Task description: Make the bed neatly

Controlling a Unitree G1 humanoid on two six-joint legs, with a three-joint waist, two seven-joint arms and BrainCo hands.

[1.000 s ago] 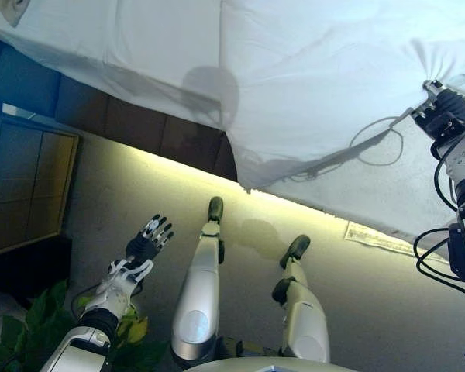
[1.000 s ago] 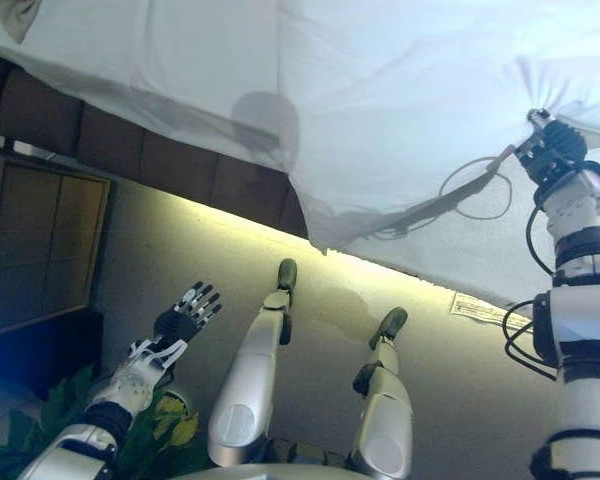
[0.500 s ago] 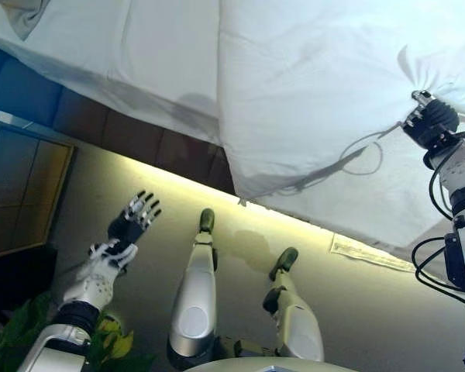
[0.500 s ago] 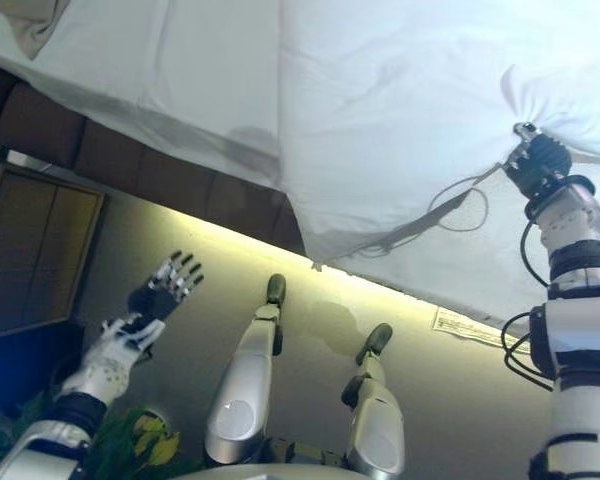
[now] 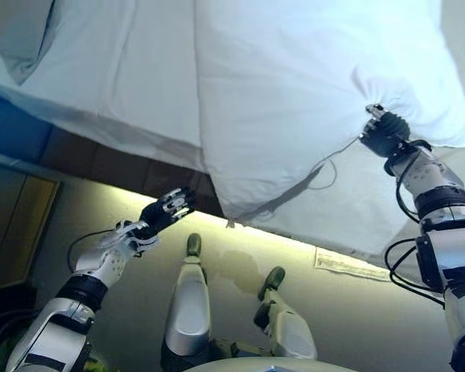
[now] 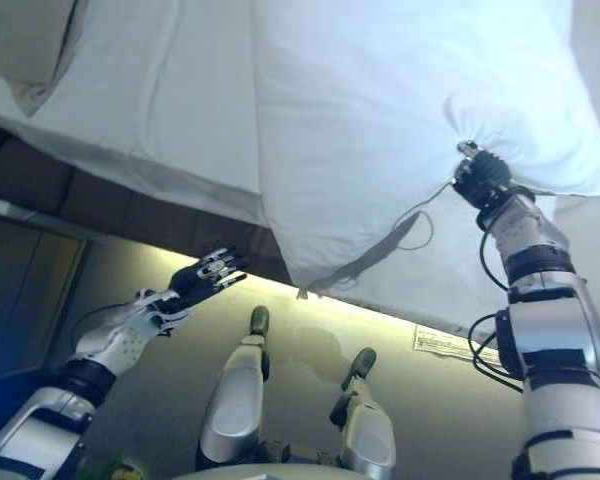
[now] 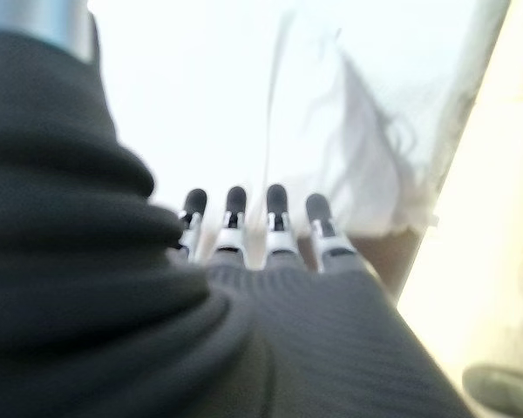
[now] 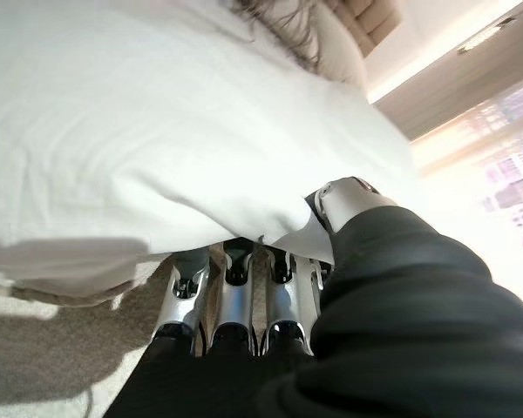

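A puffy white duvet (image 5: 294, 93) lies over the bed, and its lower corner hangs past the bed's edge. My right hand (image 5: 384, 133) is shut on a bunched fold of it on the right; in the right wrist view the fingers (image 8: 235, 300) curl into the white cloth (image 8: 139, 157). My left hand (image 5: 164, 213) is open with straight fingers, held in the air just below the bed's edge, left of the hanging corner and touching nothing. Its fingers (image 7: 253, 218) point at white cloth (image 7: 244, 87). A flatter white sheet (image 5: 132, 85) covers the bed's left part.
The dark brown bed base (image 5: 101, 167) runs under the sheet, with a lit strip of floor below it. A beige pillow (image 6: 20, 40) shows at the far left corner. A white label (image 5: 342, 262) hangs from the lower cloth at the right. A wooden cabinet (image 5: 8, 232) stands at the left.
My left hand has risen and moved toward the bed's edge. My right hand has carried the bunched duvet up and to the left. The camera has also shifted.
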